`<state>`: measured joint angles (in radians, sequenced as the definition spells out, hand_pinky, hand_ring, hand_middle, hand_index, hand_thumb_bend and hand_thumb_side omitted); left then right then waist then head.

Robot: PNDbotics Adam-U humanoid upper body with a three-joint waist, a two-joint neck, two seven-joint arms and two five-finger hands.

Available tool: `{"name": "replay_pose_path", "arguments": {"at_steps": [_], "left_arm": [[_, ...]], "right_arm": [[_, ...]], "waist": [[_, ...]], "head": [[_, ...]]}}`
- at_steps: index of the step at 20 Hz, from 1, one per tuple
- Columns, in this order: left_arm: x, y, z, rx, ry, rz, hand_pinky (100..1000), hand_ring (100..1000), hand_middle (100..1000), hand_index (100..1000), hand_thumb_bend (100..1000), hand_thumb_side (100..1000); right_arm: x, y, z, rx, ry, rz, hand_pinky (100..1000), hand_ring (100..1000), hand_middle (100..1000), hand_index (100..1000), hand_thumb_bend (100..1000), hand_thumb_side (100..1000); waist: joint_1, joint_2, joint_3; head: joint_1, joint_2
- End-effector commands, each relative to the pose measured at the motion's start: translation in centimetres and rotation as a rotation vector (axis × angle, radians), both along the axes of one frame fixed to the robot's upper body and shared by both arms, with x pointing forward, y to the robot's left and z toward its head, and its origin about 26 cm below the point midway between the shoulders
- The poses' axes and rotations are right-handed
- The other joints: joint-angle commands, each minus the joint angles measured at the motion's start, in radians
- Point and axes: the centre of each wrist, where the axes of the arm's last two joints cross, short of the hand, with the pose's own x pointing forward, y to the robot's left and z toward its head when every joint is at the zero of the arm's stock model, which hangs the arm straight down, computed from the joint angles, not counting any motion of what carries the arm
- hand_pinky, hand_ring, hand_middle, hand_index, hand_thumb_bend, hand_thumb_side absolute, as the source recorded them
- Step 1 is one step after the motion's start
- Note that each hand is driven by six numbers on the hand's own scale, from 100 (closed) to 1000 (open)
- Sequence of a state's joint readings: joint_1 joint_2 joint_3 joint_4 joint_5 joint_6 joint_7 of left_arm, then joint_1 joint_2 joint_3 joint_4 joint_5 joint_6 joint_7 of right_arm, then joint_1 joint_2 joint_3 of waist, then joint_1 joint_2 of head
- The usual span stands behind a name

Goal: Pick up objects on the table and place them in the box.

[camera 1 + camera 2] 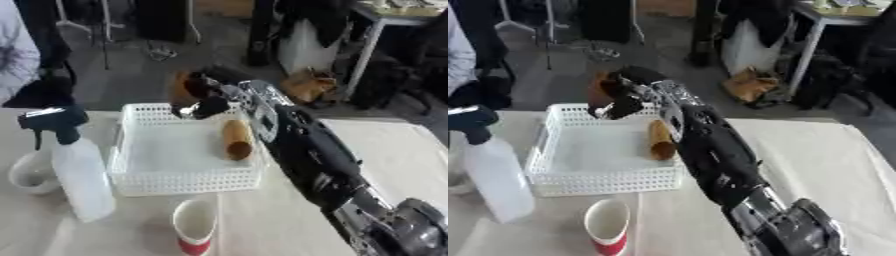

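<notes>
A white mesh basket (157,182) stands on the table, and a brown tube-like object (236,140) lies on its side by the right wall. My right arm reaches in from the lower right, over the basket's right side. My right hand (208,102) hovers above the far rim. Its fingers are curled round a brown object (179,86), which is partly hidden behind them. A red and white paper cup (194,227) stands upright in front of the basket. My left hand shows in neither view.
A white spray bottle with a dark blue head (77,175) stands left of the basket. Beside it is a white bowl (31,175). A cream cloth (402,160) covers the table to the right. A person's sleeve shows at the far left edge.
</notes>
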<state>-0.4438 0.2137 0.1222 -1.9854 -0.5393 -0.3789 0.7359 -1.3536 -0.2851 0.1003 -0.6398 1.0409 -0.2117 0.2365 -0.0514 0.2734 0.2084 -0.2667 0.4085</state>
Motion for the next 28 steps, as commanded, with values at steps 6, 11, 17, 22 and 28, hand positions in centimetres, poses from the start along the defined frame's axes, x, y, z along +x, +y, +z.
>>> {"name": "replay_pose_path", "arguments": {"at_steps": [6,11,17,22,28], "left_arm": [[-0.2,-0.1,0.6,0.005,-0.025,-0.009,982,926,828,842,100,1000],[-0.3,-0.1,0.6,0.004,-0.024,-0.008,983,925,827,841,100,1000],[-0.3,0.0,0.6,0.002,-0.024,-0.007,983,925,826,840,100,1000],[-0.3,0.0,0.6,0.001,-0.026,-0.005,982,925,825,839,100,1000],[-0.3,0.2,0.6,0.003,-0.027,0.006,981,925,824,840,100,1000]], "right_arm": [[-0.1,-0.6,1.6,-0.037,-0.019,-0.007,675,806,782,893,497,834],[-0.2,-0.7,1.9,-0.072,-0.01,-0.018,834,923,890,1000,706,970],[-0.3,-0.8,2.4,-0.098,-0.029,-0.055,950,991,961,1000,840,1000],[-0.3,-0.8,2.5,-0.108,-0.048,-0.078,948,982,952,1000,848,999],[-0.8,-1.2,4.3,-0.074,-0.103,-0.071,908,949,929,1000,761,1000]], "waist": [[0.007,-0.015,-0.003],[0.006,-0.014,-0.004],[0.006,-0.014,-0.005],[0.007,-0.014,-0.009],[0.007,-0.016,-0.019]], "head": [[0.001,-0.005],[0.002,-0.003],[0.001,-0.003],[0.003,-0.001],[0.019,-0.003]]}}
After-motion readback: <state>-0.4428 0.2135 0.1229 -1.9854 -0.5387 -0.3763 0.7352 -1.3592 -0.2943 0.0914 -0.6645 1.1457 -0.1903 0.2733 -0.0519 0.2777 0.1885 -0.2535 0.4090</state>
